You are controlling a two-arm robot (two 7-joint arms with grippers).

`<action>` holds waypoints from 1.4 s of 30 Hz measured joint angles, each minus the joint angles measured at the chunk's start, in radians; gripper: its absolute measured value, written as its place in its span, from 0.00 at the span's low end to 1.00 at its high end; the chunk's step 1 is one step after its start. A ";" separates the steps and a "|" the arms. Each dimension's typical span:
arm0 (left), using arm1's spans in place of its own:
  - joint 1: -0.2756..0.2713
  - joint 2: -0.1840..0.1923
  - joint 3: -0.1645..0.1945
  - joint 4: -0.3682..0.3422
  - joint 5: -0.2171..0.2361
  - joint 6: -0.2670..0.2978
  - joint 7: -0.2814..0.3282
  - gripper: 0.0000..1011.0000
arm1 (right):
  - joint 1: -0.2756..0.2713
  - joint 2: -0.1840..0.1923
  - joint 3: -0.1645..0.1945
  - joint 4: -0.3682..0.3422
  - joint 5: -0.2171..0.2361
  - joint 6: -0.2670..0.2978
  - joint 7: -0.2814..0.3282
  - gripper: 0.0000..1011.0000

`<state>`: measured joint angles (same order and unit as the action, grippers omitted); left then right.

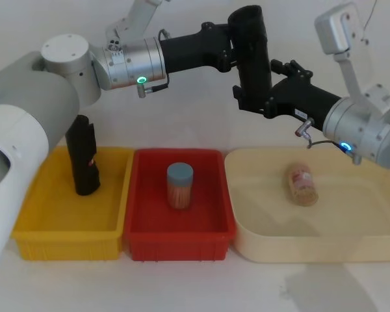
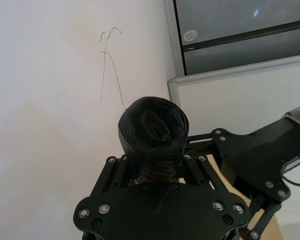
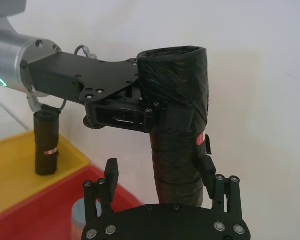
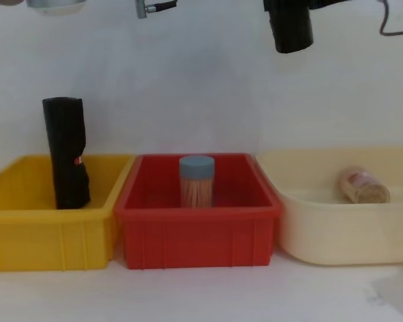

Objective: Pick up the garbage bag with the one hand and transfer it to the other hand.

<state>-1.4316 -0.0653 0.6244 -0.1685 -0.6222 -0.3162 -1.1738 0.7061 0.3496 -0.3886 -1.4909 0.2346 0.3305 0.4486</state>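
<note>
Between the left gripper's (image 1: 237, 49) closed fingers stood the garbage bag (image 1: 252, 49), upright, high above the red bin (image 1: 179, 229); below, the right gripper (image 1: 255, 97) flanked its lower end, jaws apart.

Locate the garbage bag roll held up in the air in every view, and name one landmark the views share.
Head view: garbage bag upright at top centre, between both grippers, above the bins.
Left wrist view: its end faces the camera, centre.
Right wrist view: upright at centre, held by the left gripper.
Chest view: its bottom end hangs at the top edge.
Shared landmark: the white wall.
</note>
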 joint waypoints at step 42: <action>0.000 0.000 0.000 0.000 0.000 0.000 0.000 0.38 | 0.103 -0.087 -0.066 0.167 -0.107 -0.081 -0.076 0.56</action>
<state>-1.4315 -0.0652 0.6243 -0.1685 -0.6221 -0.3161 -1.1736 0.8092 0.2626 -0.4545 -1.3237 0.1275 0.2495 0.3725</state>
